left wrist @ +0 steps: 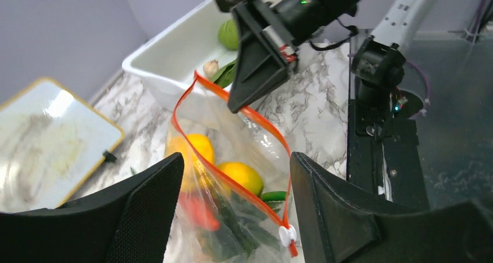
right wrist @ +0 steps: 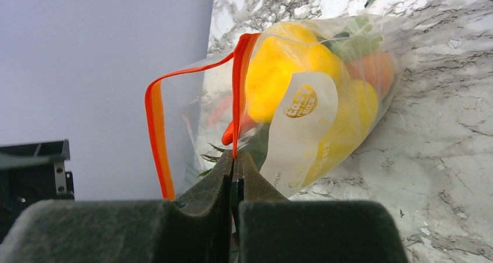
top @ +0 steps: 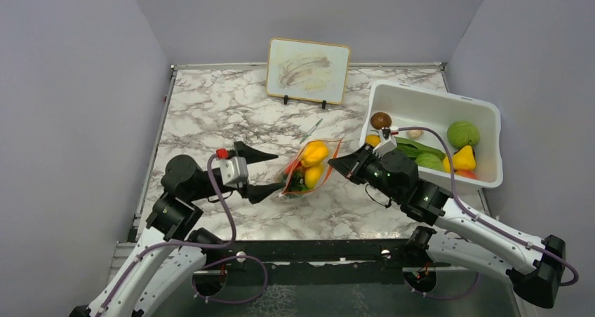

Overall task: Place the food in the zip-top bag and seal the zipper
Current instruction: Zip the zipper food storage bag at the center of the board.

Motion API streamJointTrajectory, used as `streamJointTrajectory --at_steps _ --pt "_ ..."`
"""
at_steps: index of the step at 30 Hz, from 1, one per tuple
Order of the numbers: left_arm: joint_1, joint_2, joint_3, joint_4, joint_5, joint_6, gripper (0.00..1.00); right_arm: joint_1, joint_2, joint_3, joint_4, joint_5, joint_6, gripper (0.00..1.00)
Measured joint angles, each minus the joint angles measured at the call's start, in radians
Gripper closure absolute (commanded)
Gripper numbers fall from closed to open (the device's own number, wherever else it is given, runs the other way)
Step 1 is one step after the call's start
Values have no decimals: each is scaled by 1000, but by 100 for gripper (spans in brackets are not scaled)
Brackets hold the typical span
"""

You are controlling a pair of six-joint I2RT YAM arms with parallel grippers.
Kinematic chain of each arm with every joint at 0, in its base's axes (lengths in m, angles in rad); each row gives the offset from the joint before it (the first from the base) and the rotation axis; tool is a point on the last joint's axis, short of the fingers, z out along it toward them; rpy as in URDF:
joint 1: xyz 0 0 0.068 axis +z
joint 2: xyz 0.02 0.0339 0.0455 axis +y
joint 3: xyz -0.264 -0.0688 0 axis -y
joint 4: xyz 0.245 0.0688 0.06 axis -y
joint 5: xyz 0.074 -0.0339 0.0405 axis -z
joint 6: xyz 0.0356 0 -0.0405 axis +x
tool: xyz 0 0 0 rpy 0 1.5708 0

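1. We cannot see the spot where the right gripper (top: 332, 162) bites. Its fingers press flat together on the zipper (left wrist: 232, 183) and cover it there.
2. A white label (right wrist: 302, 123) masks part of the food (right wrist: 273, 77). The red and green pieces lower in the zip-top bag (top: 313, 166) blur behind creased plastic, and we cannot name them.
3. The left wrist view cuts off the bag's bottom.
4. The bag is clear and edged in red-orange. Its mouth gapes in a loop, and yellow and orange pieces lie inside.
5. The left gripper (top: 276, 172) stands wide, with the bag's near end between its fingers, apparently untouched. A white slider (left wrist: 285, 235) sits there on the zipper.
6. The zipper's long axis runs from the left gripper across to the right gripper's tip.
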Motion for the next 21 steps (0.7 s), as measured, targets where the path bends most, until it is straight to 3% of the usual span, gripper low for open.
streamJointTrajectory --at_steps 4,10,17,21 --pt "-2 -109 -43 -32 80 108 30 0 21 0 12 6 40 99" --pt "-2 -126 -105 -111 168 178 31 0 48 0 23 8 86 99" --pt "-2 -182 -134 -248 171 251 31 0 34 -1 23 16 113 99" --pt "-2 -207 -145 -291 143 288 37 0 29 -1 12 30 127 99"
